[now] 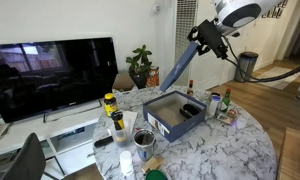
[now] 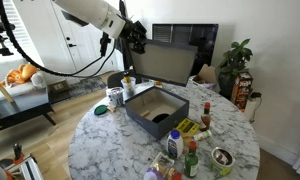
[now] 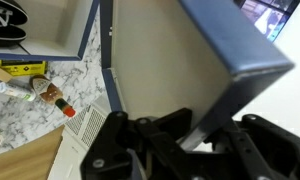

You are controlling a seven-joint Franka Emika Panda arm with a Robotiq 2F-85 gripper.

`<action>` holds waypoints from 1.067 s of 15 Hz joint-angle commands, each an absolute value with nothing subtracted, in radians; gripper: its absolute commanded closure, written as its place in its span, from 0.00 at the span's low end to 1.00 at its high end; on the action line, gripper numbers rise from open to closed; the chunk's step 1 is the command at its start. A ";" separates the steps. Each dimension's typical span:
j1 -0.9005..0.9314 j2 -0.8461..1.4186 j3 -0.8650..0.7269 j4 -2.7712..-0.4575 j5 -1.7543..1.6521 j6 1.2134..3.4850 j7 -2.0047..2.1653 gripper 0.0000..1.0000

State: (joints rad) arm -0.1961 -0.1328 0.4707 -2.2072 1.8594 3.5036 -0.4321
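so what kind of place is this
Most likely a home living room: a big flat television, a potted plant beside it, and a round marble table crowded with bottles. The pincer holds a blue lid above it.

You are facing a round marble table (image 1: 225, 150) in a bright living room. A television (image 1: 50, 75) and a potted plant (image 1: 140, 65) are standing behind it, and wooden flooring (image 1: 273, 100) is showing beyond.
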 commanded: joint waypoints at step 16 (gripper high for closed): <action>0.052 0.092 0.390 -2.172 1.624 3.807 -0.009 1.00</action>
State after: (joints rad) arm 0.0525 0.0915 0.3897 -2.1719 1.6245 3.8074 -0.0085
